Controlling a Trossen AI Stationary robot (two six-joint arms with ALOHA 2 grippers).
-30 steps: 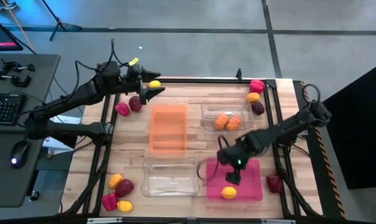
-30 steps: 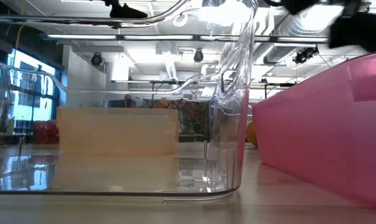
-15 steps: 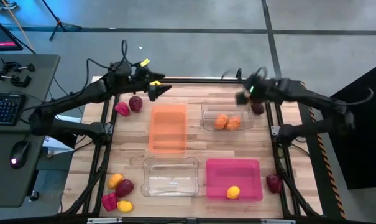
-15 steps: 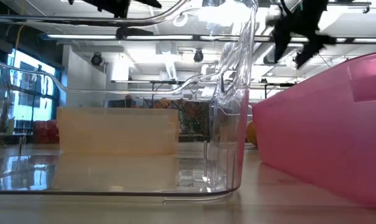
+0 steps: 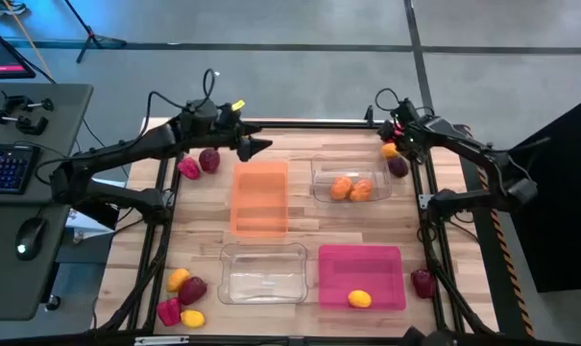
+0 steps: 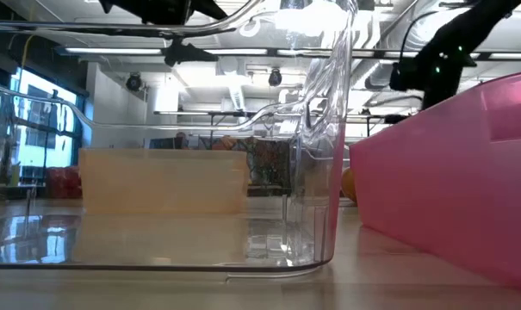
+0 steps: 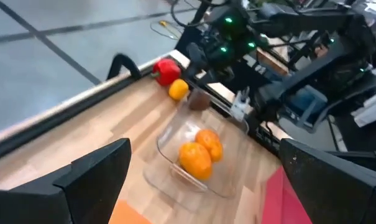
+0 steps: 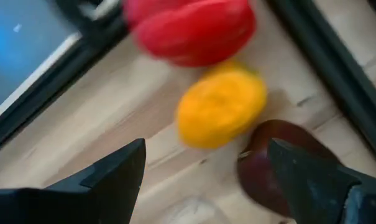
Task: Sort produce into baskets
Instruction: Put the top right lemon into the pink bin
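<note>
My right gripper (image 5: 398, 139) (image 8: 206, 180) hangs open over the produce at the table's far right corner. There an orange-yellow piece (image 8: 222, 106) lies on the wood between a red pepper (image 8: 191, 28) and a maroon piece (image 8: 281, 165). My left gripper (image 5: 256, 146) (image 7: 206, 180) is open and holds nothing, above the far end of the orange basket (image 5: 261, 199). The far clear basket (image 5: 319, 176) holds two orange pieces (image 7: 197, 152). The pink basket (image 5: 361, 264) holds one orange-yellow piece (image 5: 359, 299). The near clear basket (image 5: 263, 272) has nothing in it.
A red pepper (image 5: 187, 168) and a maroon piece (image 5: 209, 159) lie at the far left. Several pieces (image 5: 182, 298) are clustered at the near left corner, and one dark red piece (image 5: 423, 283) sits right of the pink basket. A black frame rail (image 5: 319, 123) borders the table.
My right gripper has swung from above the pink basket at the near side to the far right corner, rolling about as it went, and now hangs over the produce there. My left gripper has moved a little toward the table's right edge and down. No produce has moved.
</note>
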